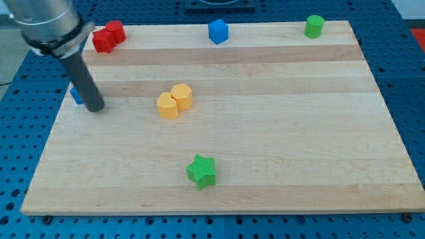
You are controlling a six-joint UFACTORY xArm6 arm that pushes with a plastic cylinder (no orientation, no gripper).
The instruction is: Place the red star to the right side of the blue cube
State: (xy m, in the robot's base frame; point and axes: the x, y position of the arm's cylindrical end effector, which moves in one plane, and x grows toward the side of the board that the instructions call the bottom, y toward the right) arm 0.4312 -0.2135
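My tip (96,108) rests near the wooden desk's (279,133) left edge. Far left lie two touching red blocks (108,36). The blue cube (218,31) sits far, centre.

A small blue block (77,95) hides behind the rod, so only a bit of it shows and its shape cannot be told. The two red blocks (108,36) sit squashed together, and their shapes are hard to make out.
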